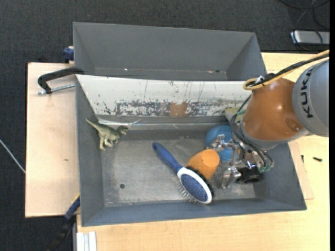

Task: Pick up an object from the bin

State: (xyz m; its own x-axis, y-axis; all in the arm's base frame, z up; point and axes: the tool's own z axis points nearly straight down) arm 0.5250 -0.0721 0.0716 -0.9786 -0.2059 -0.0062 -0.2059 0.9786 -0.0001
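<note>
My gripper (236,165) is low in the bin's right part, under the arm's orange cover. Just left of it lies an orange brush with dark bristles, close to or touching it. A blue rounded thing (216,136) sits behind the orange brush, partly hidden by the gripper. A blue-handled brush (184,174) with a white oval head lies aslant in front of the orange brush, its head touching the orange brush's near side.
A small beige toy dinosaur (107,132) stands in the far left corner by the bin's back wall. The bin floor between the dinosaur and the brush is bare. The arm and its cables reach in from the right.
</note>
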